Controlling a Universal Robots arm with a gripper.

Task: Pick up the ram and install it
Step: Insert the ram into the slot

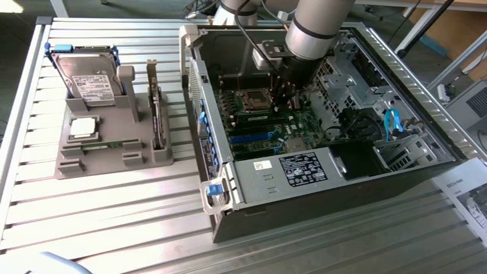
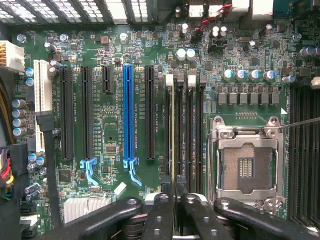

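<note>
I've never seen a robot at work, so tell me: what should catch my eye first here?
The grey robot arm reaches into the open computer case on the slatted table. Up close, its end effector pinches the ram, a thin stick seen edge-on over the green motherboard, beside the empty processor socket.

from where i stand: 1 dark metal pc tower (image 1: 343,188) lying open, 1 blue flat cable (image 1: 392,123), 1 grey plastic parts stand (image 1: 106,157), 1 silver hard drive (image 1: 91,80), 1 square silver-topped cpu chip (image 1: 84,127), 1 green expansion card w/ metal bracket (image 1: 156,108). on the green mobo (image 2: 110,130): 3 long black slots (image 2: 66,112), 1 short black slot (image 2: 106,80), 1 blue slot (image 2: 128,112), 1 white slot (image 2: 42,100), 1 empty silver cpu socket (image 2: 246,160), 2 light-blue latches (image 2: 89,170). 1 thin green ram stick (image 2: 173,135), edge-on.
</note>
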